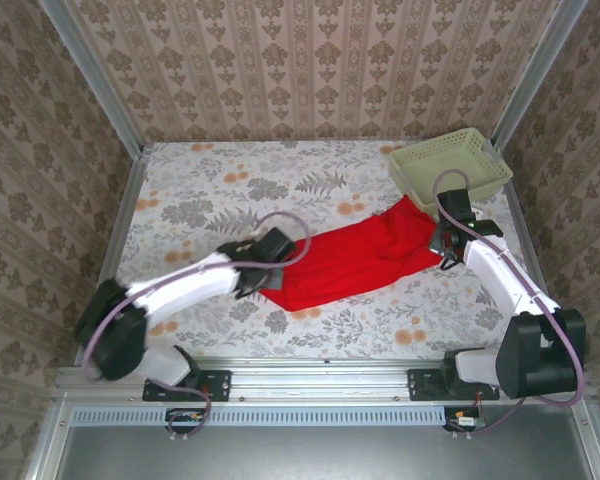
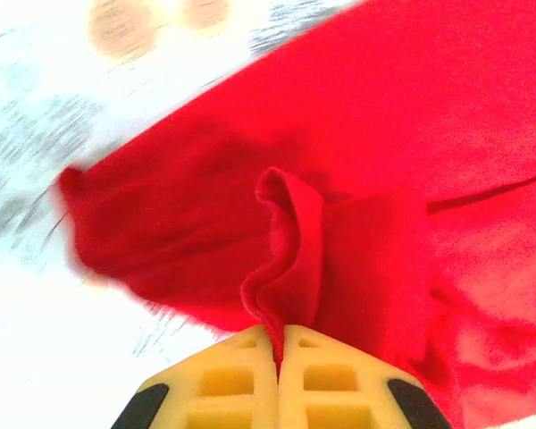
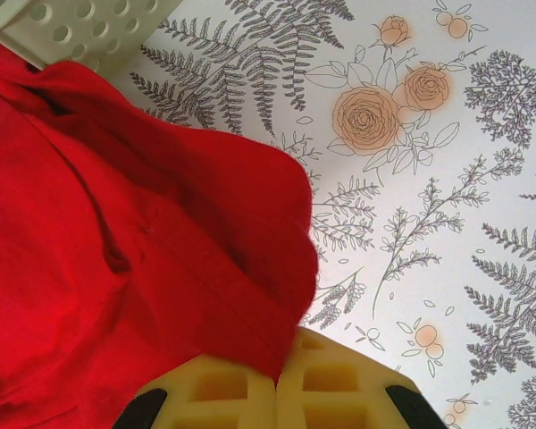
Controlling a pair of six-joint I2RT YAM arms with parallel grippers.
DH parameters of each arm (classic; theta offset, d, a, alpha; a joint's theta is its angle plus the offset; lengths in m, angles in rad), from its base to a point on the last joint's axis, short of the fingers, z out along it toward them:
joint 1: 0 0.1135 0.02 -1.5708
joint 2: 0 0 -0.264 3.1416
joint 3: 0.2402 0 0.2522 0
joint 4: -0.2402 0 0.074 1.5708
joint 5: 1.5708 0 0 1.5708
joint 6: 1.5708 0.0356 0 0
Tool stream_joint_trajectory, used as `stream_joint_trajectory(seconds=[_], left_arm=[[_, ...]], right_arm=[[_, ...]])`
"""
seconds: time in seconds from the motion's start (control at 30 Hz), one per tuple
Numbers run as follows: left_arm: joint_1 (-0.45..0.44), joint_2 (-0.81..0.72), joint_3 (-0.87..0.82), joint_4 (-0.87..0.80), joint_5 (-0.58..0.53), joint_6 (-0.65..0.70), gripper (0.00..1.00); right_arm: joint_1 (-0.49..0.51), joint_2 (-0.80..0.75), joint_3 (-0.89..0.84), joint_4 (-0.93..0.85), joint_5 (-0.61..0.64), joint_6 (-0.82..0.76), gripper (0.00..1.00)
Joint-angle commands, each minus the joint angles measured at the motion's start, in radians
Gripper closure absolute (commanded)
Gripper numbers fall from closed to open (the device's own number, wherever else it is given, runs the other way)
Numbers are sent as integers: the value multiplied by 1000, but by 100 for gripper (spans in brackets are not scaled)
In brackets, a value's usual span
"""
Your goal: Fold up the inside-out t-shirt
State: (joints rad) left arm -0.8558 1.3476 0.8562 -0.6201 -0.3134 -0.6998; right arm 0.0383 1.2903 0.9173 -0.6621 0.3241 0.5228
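Observation:
The bright red t-shirt (image 1: 355, 255) hangs stretched in a band across the floral table, from lower left to upper right. My left gripper (image 1: 265, 272) is shut on a pinched fold at its lower-left end; in the left wrist view the cloth (image 2: 357, 179) rises out of the yellow fingers (image 2: 241, 380) of that gripper (image 2: 280, 353). My right gripper (image 1: 446, 240) is shut on the upper-right end, just in front of the basket. In the right wrist view the shirt (image 3: 116, 268) drapes from the yellow pads (image 3: 339, 384) of this gripper (image 3: 277, 380).
A pale green basket (image 1: 450, 165) stands at the back right corner, its rim (image 3: 62, 27) touching the shirt's end. The floral tablecloth (image 1: 210, 190) is bare at the left and back. Metal frame rails (image 1: 325, 362) border the table.

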Motion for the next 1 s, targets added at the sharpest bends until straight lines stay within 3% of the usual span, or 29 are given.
stream_joint_trajectory(seconds=[0.0, 0.17, 0.33, 0.43, 0.57, 0.67, 0.77, 0.83, 0.97], left_arm=[[12, -197, -200, -9, -48, -269, 98], [18, -513, -442, -59, -2, -478, 87], [13, -674, -490, -57, 44, -453, 70], [10, -673, -450, -117, 35, -442, 51], [86, -580, -364, -124, 43, -329, 37], [212, -426, -307, -14, 180, -201, 32], [248, -234, -198, 12, 168, -129, 24], [267, -111, -132, 20, 192, -98, 25], [300, 26, -101, 49, 255, -99, 40]], right_arm=[[1, 3, 3, -5, 31, -1, 100], [0, 7, 2, -1, 24, -3, 100], [2, 9, 0, -5, 27, -3, 100], [2, 6, 1, -8, 26, -3, 100], [2, -3, 2, -14, 32, -4, 100], [2, -8, 2, -13, 27, -5, 100], [3, -8, 2, -13, 23, -5, 100], [2, -6, 1, -17, 23, -5, 100], [2, -10, 4, -21, 30, -7, 100]])
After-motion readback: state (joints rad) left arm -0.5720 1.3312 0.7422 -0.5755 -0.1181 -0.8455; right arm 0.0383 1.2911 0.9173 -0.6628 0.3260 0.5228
